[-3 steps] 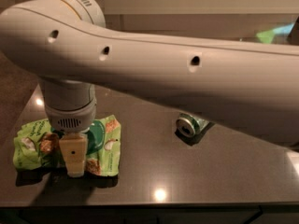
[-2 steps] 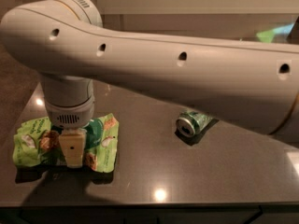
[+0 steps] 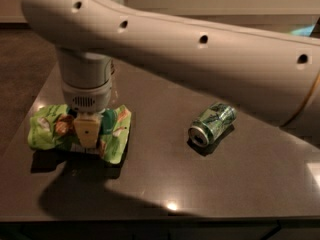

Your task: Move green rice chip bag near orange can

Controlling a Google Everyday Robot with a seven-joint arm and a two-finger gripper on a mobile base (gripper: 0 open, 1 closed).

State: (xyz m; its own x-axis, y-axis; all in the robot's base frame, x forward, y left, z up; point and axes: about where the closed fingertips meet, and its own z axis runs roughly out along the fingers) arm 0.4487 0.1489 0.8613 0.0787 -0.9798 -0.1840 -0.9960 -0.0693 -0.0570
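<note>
Camera view: the big pale arm sweeps in from the right and drops its wrist at the left of the dark table. The gripper points straight down, right into the middle of the green rice chip bag. One tan finger shows in front of the bag, and the foil bunches up on both sides of it. The gripper looks nipped onto the green rice chip bag, closed down to the thickness of the crumpled foil. The bag sits at the left side of the table, directly under the wrist, with a dark shadow beneath its edges. Well off to the right, a green patterned can lies on its side, silver top facing front-left. The orange can is out of view.
</note>
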